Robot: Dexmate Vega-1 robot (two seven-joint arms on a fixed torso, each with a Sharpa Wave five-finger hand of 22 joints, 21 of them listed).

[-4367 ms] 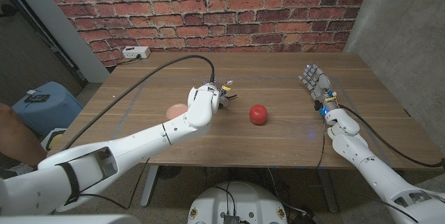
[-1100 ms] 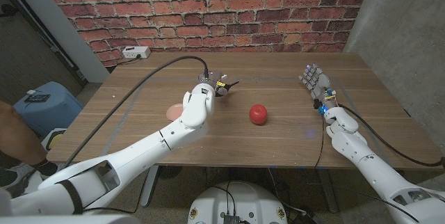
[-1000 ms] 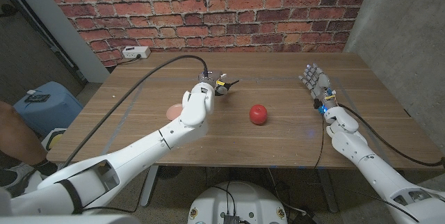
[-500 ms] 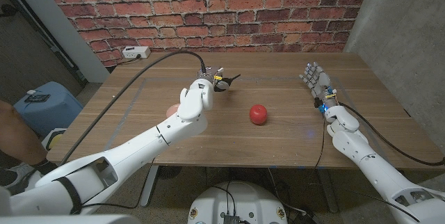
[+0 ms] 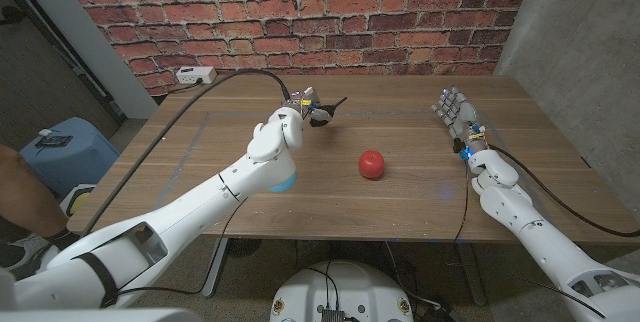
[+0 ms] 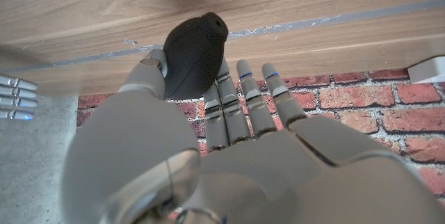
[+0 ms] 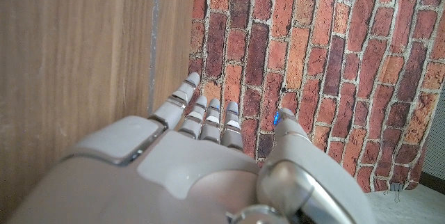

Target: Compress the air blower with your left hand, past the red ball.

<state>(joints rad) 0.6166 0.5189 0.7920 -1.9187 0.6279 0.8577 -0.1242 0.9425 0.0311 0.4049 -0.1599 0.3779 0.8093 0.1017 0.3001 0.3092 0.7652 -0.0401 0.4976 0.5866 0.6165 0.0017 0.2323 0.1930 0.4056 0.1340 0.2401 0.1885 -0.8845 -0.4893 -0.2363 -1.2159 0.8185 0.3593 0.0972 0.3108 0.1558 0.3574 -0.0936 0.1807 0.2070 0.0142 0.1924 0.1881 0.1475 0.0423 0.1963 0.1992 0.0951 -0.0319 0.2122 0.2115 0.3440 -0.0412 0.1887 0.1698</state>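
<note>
A black rubber air blower (image 5: 322,111) is gripped in my left hand (image 5: 297,114), its thin nozzle pointing toward the robot's right. In the left wrist view the blower's bulb (image 6: 194,54) sits between the thumb and the fingers of my left hand (image 6: 229,147). The red ball (image 5: 372,164) lies on the wooden table (image 5: 420,197), nearer the front than the blower and to its right, apart from both hands. My right hand (image 5: 455,117) stands at the table's right with its fingers apart and nothing in them, as the right wrist view also shows my right hand (image 7: 201,154).
A white power strip (image 5: 195,75) lies at the table's back left, and my left arm's black cable (image 5: 215,97) arcs over that side. A blue bin (image 5: 62,152) and a person's leg (image 5: 20,197) are on the floor at the left. A brick wall (image 5: 300,12) stands behind.
My left hand has carried the blower up and toward the back of the table, farther from the red ball. The ball and my right hand have stayed put.
</note>
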